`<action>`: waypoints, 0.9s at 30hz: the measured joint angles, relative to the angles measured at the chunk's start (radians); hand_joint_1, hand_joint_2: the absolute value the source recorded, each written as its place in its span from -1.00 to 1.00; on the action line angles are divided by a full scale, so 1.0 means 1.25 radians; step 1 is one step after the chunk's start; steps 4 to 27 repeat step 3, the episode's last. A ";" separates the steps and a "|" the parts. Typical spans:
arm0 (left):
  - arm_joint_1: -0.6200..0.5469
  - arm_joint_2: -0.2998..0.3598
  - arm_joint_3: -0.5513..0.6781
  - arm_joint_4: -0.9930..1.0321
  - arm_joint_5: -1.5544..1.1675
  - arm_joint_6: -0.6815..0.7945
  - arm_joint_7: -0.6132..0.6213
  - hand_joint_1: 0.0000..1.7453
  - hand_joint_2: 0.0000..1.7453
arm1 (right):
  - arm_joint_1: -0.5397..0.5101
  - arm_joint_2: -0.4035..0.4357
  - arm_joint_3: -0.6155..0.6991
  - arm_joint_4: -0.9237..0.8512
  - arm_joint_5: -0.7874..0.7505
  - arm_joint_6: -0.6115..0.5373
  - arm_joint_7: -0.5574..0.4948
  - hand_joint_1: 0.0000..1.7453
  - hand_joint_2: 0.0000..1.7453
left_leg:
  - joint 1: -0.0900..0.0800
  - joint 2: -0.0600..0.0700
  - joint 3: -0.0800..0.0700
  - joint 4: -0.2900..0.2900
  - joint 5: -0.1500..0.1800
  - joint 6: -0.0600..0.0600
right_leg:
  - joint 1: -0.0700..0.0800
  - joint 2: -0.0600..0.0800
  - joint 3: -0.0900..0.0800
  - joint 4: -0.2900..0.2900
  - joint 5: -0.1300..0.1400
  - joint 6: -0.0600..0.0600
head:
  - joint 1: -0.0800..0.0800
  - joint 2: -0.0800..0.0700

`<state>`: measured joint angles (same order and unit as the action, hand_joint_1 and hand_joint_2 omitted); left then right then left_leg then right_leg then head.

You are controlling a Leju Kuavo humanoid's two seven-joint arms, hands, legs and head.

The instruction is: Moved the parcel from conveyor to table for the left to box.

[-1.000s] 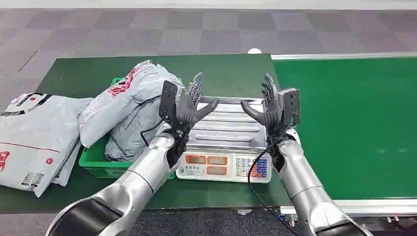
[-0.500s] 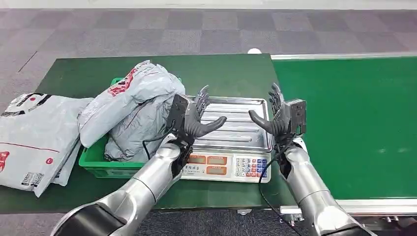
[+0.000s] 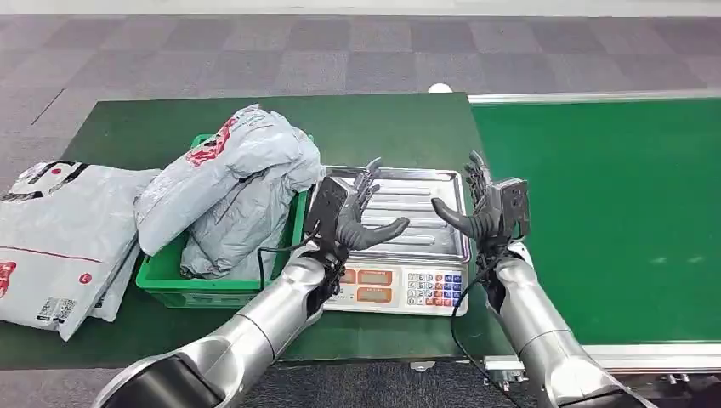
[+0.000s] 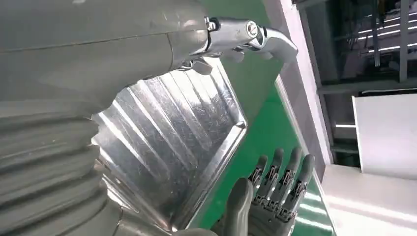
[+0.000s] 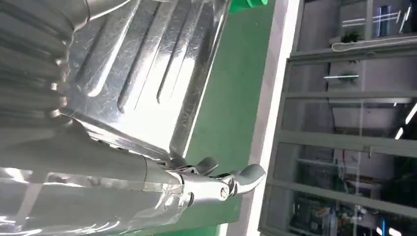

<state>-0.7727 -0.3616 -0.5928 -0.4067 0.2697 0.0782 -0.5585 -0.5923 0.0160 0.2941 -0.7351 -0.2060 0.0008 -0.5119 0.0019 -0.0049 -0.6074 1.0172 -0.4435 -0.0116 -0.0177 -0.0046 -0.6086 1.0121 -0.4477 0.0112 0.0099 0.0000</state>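
**Both hands empty over the scale; parcels heaped at the bin**

Head view: left robot hand (image 3: 353,223) and right robot hand (image 3: 476,210) hover over the steel tray of the scale (image 3: 422,223), palms facing, fingers spread, holding nothing. Grey parcels (image 3: 229,183) are heaped in and over the green bin (image 3: 174,287), at 9 o'clock from the scale; more flat bags (image 3: 55,234) lie further out at 9 o'clock. The conveyor belt (image 3: 612,212) lies at 3 o'clock. They look like soft poly mailers: light, floppy, slick. Best taken across the bulging middle, not a loose corner.

Left wrist view: ribbed steel tray (image 4: 167,147), the right robot hand (image 4: 275,201) open beyond it.

Right wrist view: same tray (image 5: 142,73), green table (image 5: 221,113) past its rim, glazed partitions behind.
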 measured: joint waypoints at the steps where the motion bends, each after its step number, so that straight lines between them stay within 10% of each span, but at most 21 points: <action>1: 0.000 0.000 -0.004 0.000 0.000 0.000 0.000 -1.00 1.00 | 0.000 0.000 0.000 0.001 0.000 0.000 0.000 -1.00 1.00 | 0.000 0.000 0.000 0.000 0.000 0.000 | 0.000 0.000 0.000 0.000 0.000 0.000 | 0.000 0.000; 27: 0.000 0.000 -0.006 0.000 0.000 0.000 0.000 -1.00 1.00 | 0.000 0.000 0.000 0.003 0.000 0.000 0.000 -1.00 1.00 | 0.000 0.000 0.000 0.000 0.000 0.000 | 0.000 0.000 0.000 0.000 0.000 0.000 | 0.000 0.000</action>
